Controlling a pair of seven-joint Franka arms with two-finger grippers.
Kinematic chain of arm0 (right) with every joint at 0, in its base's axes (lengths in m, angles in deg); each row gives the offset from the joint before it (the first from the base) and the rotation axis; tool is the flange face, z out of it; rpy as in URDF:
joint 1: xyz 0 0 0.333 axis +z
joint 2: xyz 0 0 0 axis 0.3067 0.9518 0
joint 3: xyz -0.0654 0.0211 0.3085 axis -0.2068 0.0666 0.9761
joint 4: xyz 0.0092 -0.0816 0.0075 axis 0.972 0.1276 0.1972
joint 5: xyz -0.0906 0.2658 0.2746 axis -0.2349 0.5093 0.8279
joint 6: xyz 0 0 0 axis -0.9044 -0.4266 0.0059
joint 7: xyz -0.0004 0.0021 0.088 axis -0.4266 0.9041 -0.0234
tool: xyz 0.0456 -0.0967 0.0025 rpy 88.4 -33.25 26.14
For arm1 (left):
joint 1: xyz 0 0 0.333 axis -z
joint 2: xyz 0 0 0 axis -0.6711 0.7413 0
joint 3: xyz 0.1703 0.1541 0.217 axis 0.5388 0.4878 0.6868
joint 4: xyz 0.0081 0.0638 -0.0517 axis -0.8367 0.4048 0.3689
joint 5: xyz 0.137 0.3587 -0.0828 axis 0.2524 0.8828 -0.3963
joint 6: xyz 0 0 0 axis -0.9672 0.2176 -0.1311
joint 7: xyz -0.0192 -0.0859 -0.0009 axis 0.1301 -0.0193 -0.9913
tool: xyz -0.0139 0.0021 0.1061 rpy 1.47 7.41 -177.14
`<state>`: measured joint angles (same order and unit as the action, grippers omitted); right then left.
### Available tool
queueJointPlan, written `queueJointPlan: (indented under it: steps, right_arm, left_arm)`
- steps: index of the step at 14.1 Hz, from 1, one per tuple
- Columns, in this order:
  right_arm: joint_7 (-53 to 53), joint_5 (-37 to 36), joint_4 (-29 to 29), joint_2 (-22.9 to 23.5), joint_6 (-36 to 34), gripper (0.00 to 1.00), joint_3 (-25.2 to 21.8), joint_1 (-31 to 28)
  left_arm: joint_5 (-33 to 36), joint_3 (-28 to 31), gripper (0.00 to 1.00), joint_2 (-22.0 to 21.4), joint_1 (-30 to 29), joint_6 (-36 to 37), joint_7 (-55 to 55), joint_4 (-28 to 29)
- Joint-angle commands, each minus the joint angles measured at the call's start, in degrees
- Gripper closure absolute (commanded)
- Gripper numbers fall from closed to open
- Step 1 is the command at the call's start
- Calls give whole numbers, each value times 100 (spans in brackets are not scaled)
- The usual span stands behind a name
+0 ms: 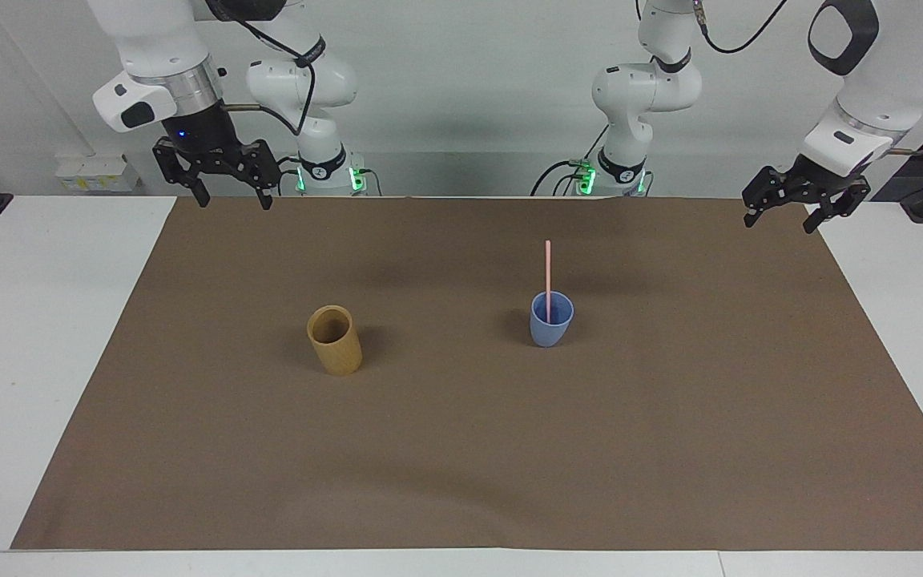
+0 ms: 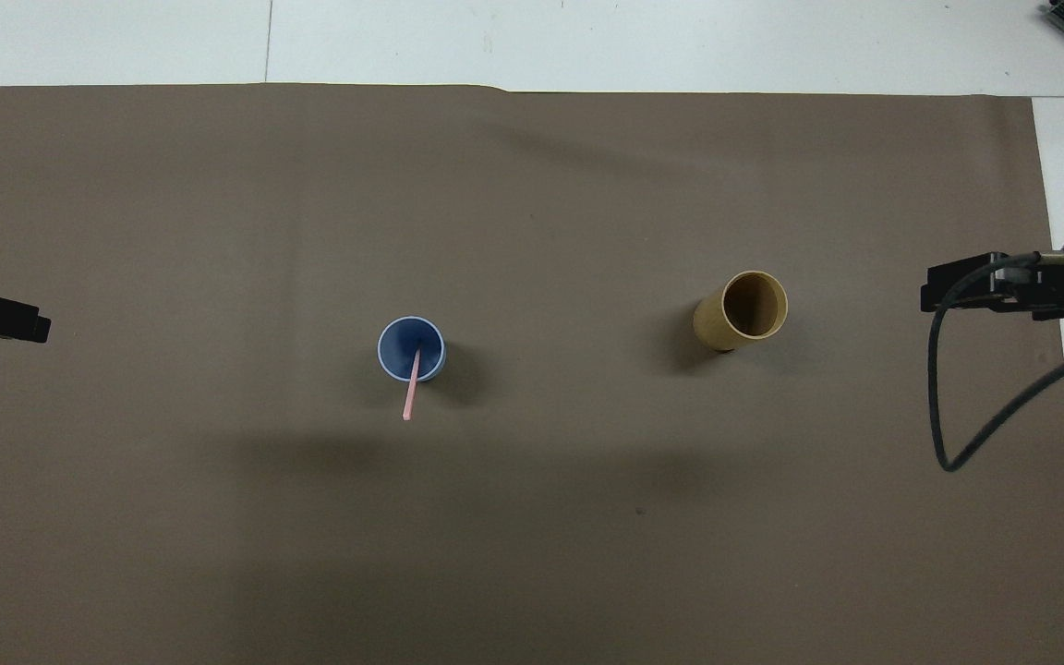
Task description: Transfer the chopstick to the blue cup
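The right gripper (image 1: 231, 198) hung over the mat's (image 1: 461, 449) edge, fingers apart, holding nothing. The tan cup (image 1: 335, 340) stood alone. The chopstick (image 1: 547, 268) stood in the blue cup (image 1: 550, 322). The left gripper (image 1: 779, 219) hung over the mat's edge, fingers apart.

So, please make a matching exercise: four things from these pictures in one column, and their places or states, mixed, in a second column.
1. chopstick
2. blue cup
3. tan cup
4. left claw

A. empty, toward the right arm's end
B. open, raised over the mat's edge
C. stands in a cup, leaning
D. holds a stick

Pairs: 1-C, 2-D, 3-A, 4-B
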<state>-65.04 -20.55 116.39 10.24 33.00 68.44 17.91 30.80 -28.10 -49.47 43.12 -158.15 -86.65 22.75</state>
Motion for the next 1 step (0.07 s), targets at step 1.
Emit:
queueJointPlan:
  steps: [1]
  right_arm:
    - [55,-37,-137,81,-49,0,18,-49]
  left_arm:
    - [49,-12,0,-32,-26,77,-42,-44]
